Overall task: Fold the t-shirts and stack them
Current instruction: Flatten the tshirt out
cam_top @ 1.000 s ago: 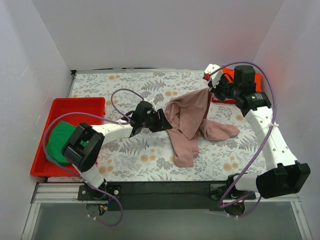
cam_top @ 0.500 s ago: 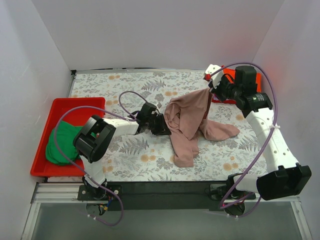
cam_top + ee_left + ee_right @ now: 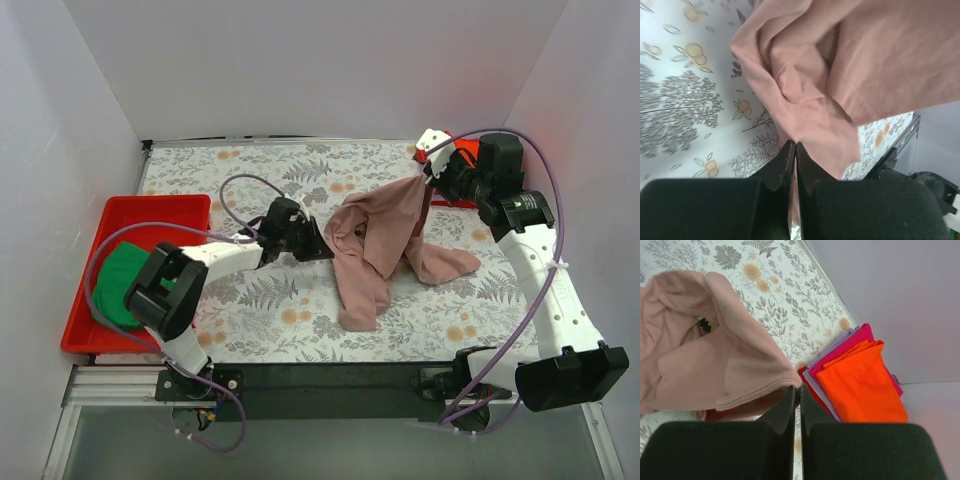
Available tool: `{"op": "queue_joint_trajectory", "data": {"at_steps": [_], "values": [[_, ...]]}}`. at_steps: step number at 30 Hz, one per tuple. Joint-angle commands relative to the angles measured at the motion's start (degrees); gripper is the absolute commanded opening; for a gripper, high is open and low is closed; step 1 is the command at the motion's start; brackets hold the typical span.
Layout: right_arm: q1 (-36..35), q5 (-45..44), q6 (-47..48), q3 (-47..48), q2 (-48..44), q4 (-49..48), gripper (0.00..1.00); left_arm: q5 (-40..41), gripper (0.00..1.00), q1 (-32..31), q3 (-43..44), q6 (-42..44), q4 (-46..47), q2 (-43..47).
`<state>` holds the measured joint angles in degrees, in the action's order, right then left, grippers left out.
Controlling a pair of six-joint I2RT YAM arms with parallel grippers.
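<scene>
Top cam sits high behind the arm bases (image 3: 195, 385), looking down over the whole table (image 3: 300, 165). Both wrist cams look out from way closer, right up against the fabric. All three share the dusty-pink tee (image 3: 380, 235).

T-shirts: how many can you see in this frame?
4 sure: pink held mid-table, green in the left tray, orange folded on magenta at far right. Edges beneath that stack may be more.
</scene>
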<state>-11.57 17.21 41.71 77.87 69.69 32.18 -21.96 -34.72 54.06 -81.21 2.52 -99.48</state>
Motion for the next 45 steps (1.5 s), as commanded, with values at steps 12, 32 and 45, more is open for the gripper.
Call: {"op": "queue_joint_trajectory", "data": {"at_steps": [12,32,45], "values": [[2.96,-9.12,6.36,8.97,-8.69,-1.07,0.01,16.94,0.00,10.55,7.98,16.51,-17.81,33.99],[6.30,-10.01,4.26,19.07,-26.36,-1.16,0.01,10.53,0.00,10.73,15.02,27.60,-9.04,57.81],[6.30,0.09,-3.03,8.74,-23.02,-3.26,0.01,8.60,0.00,10.72,5.73,19.61,-4.38,56.68]]}}
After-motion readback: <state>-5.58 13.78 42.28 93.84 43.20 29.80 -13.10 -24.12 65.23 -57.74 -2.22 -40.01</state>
